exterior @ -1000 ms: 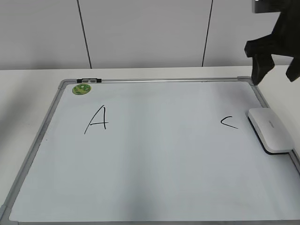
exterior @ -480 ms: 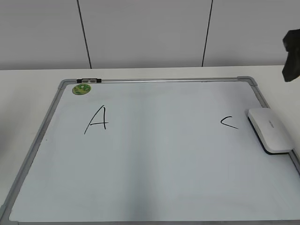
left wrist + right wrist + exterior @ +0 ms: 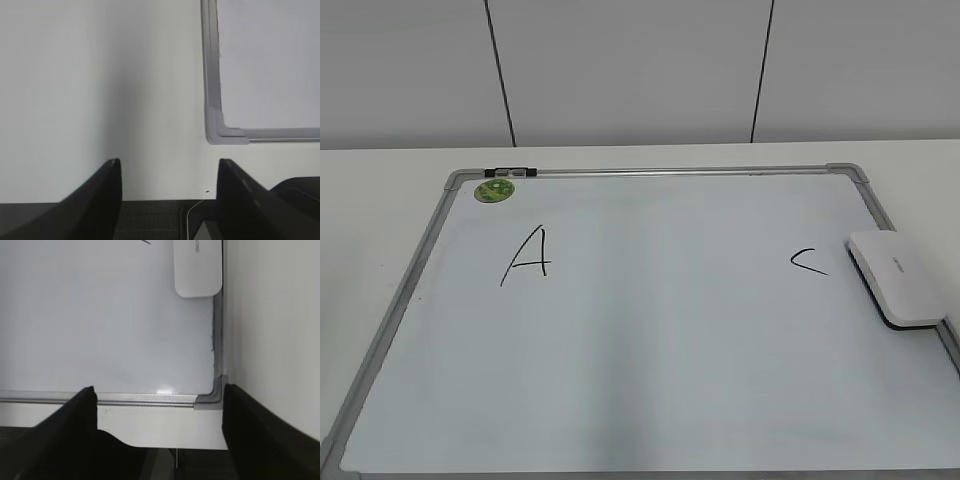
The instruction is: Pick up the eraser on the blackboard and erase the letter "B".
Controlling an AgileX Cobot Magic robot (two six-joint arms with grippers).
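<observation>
The blackboard (image 3: 650,330) is a white board in a grey frame lying flat on the table. The white eraser (image 3: 898,277) lies at its right edge, and it shows at the top of the right wrist view (image 3: 198,267). No letter "B" shows on the board; the middle is blank. A black "A" (image 3: 528,256) is on the left and a small "C" (image 3: 809,261) on the right. My left gripper (image 3: 169,167) is open and empty over the bare table beside the board's corner (image 3: 220,131). My right gripper (image 3: 157,395) is open and empty at the board's near right corner (image 3: 216,392).
A round green sticker (image 3: 494,189) sits at the board's far left corner. A white table (image 3: 380,200) surrounds the board, with a grey panelled wall (image 3: 630,70) behind. Neither arm shows in the exterior view.
The right arm, black at the upper right of the exterior view a second ago, has withdrawn rightward and out of that view. The eraser and the board have not moved.
</observation>
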